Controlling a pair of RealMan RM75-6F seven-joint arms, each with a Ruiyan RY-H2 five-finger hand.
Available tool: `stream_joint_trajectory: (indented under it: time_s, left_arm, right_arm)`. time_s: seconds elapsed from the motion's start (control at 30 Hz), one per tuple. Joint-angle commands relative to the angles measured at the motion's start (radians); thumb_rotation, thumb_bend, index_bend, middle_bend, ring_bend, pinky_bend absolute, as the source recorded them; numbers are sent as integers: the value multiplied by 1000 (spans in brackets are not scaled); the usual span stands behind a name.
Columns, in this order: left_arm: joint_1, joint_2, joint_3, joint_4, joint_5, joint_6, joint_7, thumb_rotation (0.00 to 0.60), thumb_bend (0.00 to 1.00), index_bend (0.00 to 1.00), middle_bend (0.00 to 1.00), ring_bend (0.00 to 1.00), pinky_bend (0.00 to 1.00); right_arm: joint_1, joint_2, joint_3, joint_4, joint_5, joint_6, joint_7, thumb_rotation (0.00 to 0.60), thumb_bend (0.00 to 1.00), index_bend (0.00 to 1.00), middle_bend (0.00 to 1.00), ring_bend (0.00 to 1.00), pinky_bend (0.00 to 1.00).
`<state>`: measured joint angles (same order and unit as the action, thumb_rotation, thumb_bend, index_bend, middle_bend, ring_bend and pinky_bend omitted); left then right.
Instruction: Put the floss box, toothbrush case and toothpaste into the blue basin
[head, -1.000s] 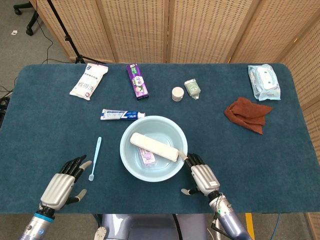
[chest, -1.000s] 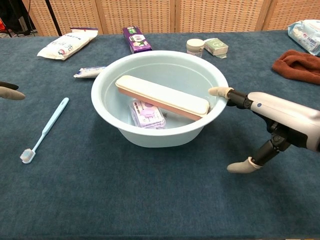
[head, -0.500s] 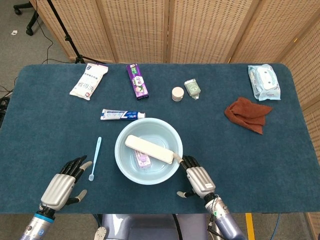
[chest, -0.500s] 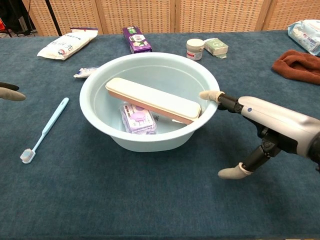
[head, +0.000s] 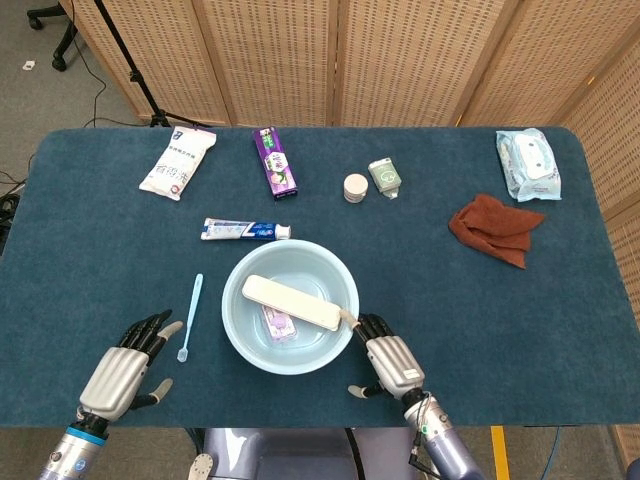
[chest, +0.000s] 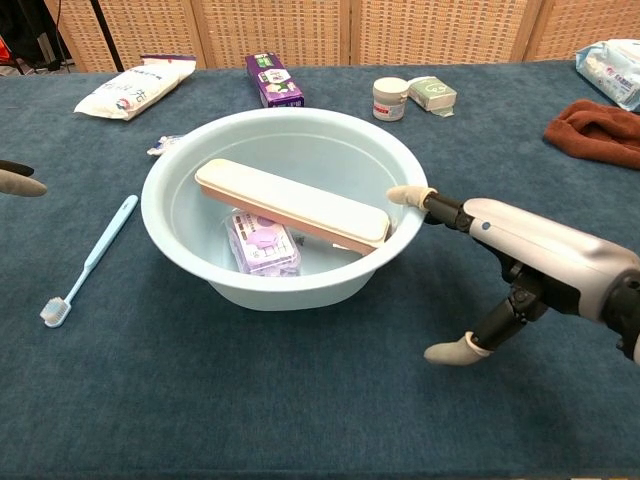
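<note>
My right hand holds nothing, fingers extended, tips against the rim of the blue basin. Left hand lies spread and empty, near a loose toothbrush. Toothbrush case and floss box are in the basin. Toothpaste lies on the table just behind the basin. Judged next: reach past the rim, grip that tube.

The basin sits at the table's near centre. Inside it, the toothbrush case lies propped diagonally over the floss box. The toothpaste lies just behind the basin, the loose toothbrush to its left. The right hand touches the basin's right rim; the left hand rests near the toothbrush.
</note>
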<state>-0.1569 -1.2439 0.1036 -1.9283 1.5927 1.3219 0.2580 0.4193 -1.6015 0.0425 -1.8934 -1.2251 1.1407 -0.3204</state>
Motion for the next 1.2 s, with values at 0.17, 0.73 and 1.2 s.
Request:
stream_joint_trajectory:
  time_s: [0.17,0.73,1.2]
  left_arm:
    - [0,-3,0,1,-1,-2,4,600,315,0,0,0,105]
    - [-1,-7,-2,2,-7,-7,6,600,315,0,0,0,106]
    - [5,-16,-5,7,2,8,3,600,315,0,0,0,105]
  right_arm:
    - [-2,14,8,-6,-2,11,-3,600,107,0,0,0,0]
    - [-9,44,31,-29,-16,61,-27,600,105,0,0,0,0]
    - [-32,205,77,-110,-71,126,3,600,105,0,0,0,0]
